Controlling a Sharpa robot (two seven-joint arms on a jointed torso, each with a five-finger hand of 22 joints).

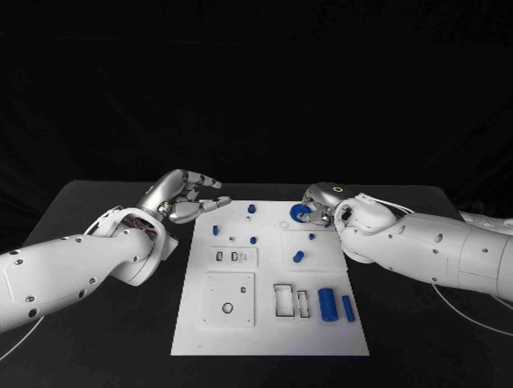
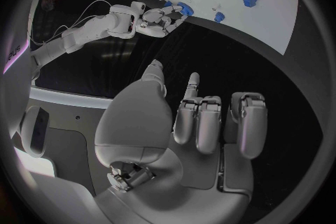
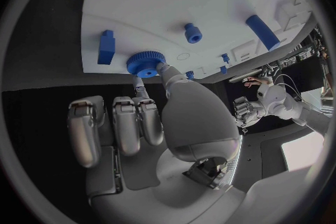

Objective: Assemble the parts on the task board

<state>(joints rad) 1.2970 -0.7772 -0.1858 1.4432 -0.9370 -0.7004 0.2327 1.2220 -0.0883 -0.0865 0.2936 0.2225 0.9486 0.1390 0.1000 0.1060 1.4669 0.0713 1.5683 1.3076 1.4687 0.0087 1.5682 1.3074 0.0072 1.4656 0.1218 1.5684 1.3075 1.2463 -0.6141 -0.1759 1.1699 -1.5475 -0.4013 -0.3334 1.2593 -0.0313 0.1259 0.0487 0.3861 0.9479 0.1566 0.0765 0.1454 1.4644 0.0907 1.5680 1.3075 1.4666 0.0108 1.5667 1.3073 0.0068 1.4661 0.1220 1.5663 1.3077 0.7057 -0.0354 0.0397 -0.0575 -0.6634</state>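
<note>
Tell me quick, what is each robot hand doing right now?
Left hand: holds nothing, fingers curled loosely, beside the task board.
Right hand: pinches the blue gear at the board's far edge.

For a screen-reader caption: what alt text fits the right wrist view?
The right hand pinches a blue gear at the edge of the white task board. Other blue parts stand on the board, among them a long cylinder. The left hand hovers beyond, over the black table.
</note>
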